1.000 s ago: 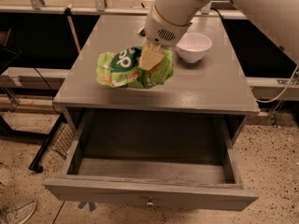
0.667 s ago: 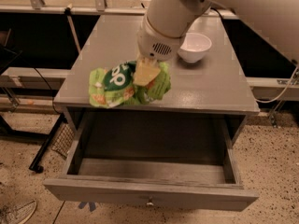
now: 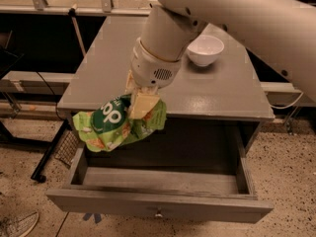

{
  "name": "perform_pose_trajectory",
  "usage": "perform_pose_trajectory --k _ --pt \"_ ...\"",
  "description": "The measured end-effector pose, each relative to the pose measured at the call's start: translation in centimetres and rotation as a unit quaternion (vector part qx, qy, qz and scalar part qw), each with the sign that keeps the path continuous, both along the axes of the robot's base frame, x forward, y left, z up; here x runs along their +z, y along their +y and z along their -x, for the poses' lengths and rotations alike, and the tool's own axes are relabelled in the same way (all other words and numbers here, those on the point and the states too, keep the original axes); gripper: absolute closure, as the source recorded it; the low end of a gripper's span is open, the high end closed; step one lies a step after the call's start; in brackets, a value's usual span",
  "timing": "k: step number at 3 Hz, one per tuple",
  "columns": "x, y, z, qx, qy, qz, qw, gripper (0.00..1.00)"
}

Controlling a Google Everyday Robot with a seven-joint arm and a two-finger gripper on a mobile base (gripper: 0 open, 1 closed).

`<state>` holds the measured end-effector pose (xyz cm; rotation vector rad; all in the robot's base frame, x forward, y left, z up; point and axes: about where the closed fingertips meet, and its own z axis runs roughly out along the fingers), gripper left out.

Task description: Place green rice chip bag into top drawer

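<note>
The green rice chip bag (image 3: 111,125) is crinkly bright green with a dark green round logo and white letters. My gripper (image 3: 141,106) is shut on its right part and holds it in the air over the left rear of the open top drawer (image 3: 158,181). The bag hangs just past the table's front edge, above the drawer's inside. The drawer is pulled far out, and its small round metal knob (image 3: 158,213) shows on the front panel. My white arm comes down from the upper right and hides part of the tabletop.
A white bowl (image 3: 205,49) stands on the grey table (image 3: 222,95) at the back right. A dark wire rack (image 3: 66,147) leans by the table's left leg. A shoe (image 3: 17,224) lies on the speckled floor at the bottom left.
My gripper has carried the bag forward and down, from over the tabletop to past the front edge and over the open drawer. The camera view is unchanged.
</note>
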<state>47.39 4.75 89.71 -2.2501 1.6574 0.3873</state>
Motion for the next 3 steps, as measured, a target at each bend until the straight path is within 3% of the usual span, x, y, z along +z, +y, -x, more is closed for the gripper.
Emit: perform_pose_trajectory --k 1,3 --pt "-1.7 1.5 2.1 0.072 0.032 -0.016 0.9967 1.00" --pt "-2.7 1.8 2.2 0.091 0.040 -0.024 0.9947 1.00"
